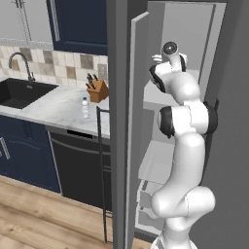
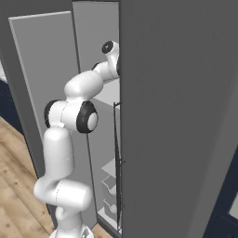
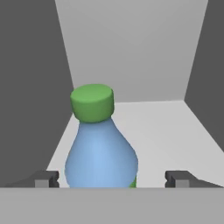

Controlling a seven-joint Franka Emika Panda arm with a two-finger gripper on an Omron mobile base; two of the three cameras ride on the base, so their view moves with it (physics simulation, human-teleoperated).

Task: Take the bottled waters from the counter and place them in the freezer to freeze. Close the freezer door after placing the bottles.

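With our fingers [image 3: 113, 179] spread wide on either side of the blue-tinted plastic bottle with the green cap [image 3: 99, 144], we've got clear daylight between each tip and the bottle wall, so nothing is gripped. The bottle stands upright on the white freezer shelf [image 3: 162, 131], close to the grey left wall of the compartment, with the back wall well behind it.

Now the trick, we reckon, is getting out cleanly. We want to draw the hand straight back along its own line, no sideways drift, because the left tip sits nearer the bottle than the right one does and a nudge there could topple it against the wall. Keep the fingers apart until they're past the shoulder of the bottle.

Over on the left base view, our white arm [image 1: 187, 146] reaches deep into the tall grey freezer compartment [image 1: 175, 58], past the open flat grey freezer door [image 1: 135, 121]. That door edge is close to the elbow, so we'd fold back carefully.

And there's more to do: the clear ribbed plastic bottle with the blue cap [image 1: 85, 108] waits on the white-grey marble table [image 1: 53, 109], near the wooden knife block [image 1: 97, 90] and beside the dark sink [image 1: 22, 92]. That's our next pickup, we'd judge, then the door needs shutting.
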